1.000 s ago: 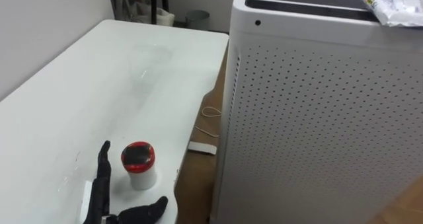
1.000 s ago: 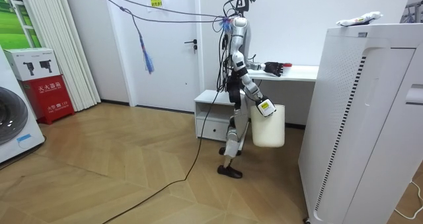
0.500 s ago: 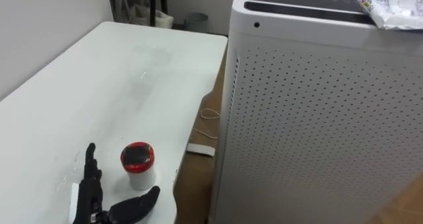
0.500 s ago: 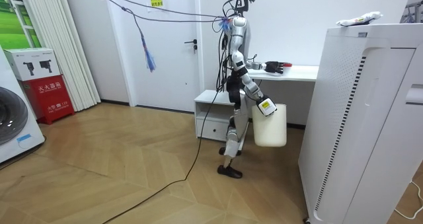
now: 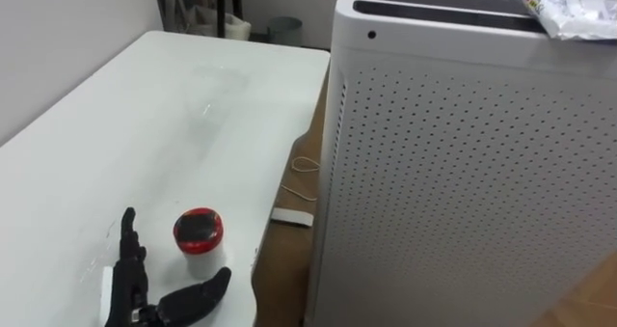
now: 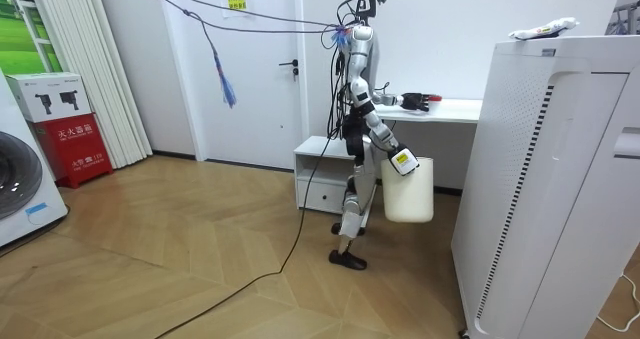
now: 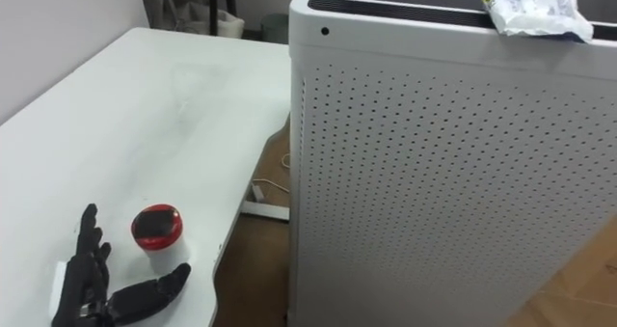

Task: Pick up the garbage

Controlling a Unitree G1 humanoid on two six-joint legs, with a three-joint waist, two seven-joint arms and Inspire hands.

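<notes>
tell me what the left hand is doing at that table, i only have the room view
Observer: The left hand is open, fingers straight and thumb spread, beside a small white cup with a red lid. It grips nothing.
Operator: cup upright? near the edge?
Observer: Upright, close to the right edge of the table, the side facing the tall white perforated cabinet.
Operator: anything on the floor in that gap
Observer: A small white block and a thin pale cord lie there.

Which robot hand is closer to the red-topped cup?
Left. The left robot hand lies open beside the cup; the right robot hand hangs low, off the table, at a white bucket.
</notes>
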